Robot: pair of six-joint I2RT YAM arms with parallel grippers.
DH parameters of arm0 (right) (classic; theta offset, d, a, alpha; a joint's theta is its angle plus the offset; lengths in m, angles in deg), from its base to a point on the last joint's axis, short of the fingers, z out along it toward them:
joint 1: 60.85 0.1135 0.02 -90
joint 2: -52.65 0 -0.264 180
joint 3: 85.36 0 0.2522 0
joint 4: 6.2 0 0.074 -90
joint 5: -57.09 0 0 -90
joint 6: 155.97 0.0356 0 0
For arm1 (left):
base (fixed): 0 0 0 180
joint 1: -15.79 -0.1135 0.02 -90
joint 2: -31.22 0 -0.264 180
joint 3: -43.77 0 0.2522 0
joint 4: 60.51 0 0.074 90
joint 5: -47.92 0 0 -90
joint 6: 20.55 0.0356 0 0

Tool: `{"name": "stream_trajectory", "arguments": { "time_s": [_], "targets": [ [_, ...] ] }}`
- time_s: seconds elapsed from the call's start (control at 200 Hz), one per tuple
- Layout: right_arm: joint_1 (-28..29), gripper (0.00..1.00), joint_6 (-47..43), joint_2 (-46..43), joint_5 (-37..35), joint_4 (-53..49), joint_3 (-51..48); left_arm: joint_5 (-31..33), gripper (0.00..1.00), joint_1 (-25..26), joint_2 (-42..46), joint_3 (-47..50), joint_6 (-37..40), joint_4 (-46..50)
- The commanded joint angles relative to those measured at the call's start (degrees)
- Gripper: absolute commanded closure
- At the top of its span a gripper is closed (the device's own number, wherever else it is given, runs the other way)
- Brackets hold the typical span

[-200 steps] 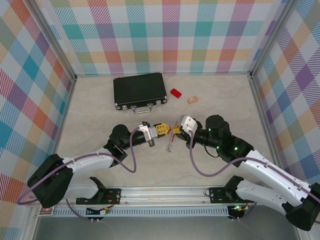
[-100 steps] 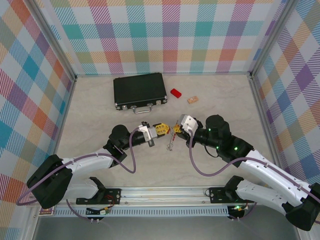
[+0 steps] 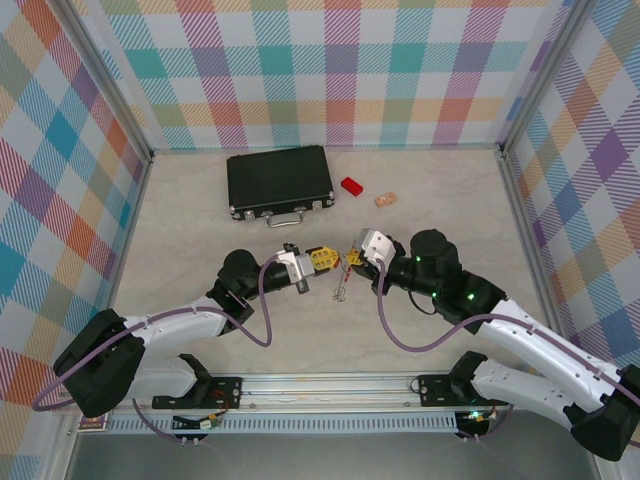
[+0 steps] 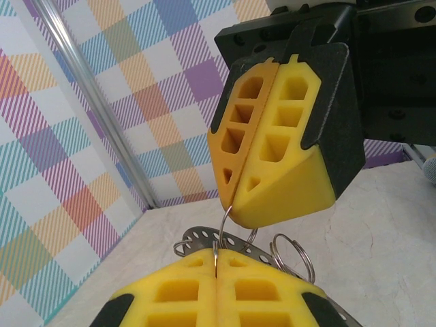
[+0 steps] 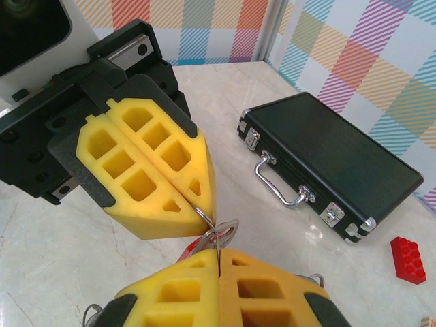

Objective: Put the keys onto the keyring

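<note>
Progress seems partial: left gripper (image 3: 330,261) and right gripper (image 3: 350,258), both pressed shut, pinch the keyring (image 4: 223,221) between them above the table (image 3: 200,220); a key (image 3: 340,289) hangs there, and more may remain.

Left arm (image 3: 180,325) and right arm (image 3: 530,340): white links, black joints. Purple cable (image 3: 263,300) runs to each wrist. Fingers (image 4: 286,170): yellow cellular pads, black backing plates.
</note>
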Motion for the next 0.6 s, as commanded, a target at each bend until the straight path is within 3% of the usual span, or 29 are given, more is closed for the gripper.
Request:
{"name": "stream_trajectory", "arguments": {
  "time_s": [0.0, 0.595],
  "targets": [
    [-0.4, 1.0, 1.1, 0.1, 0.6, 2.0, 1.3, -1.5, 1.0, 0.7, 1.2, 0.2, 0.8, -0.4],
    [-0.4, 1.0, 1.1, 0.1, 1.0, 1.9, 1.2, -1.3, 1.0, 1.1, 1.1, 0.0, 0.9, 0.0]
  ]
}}
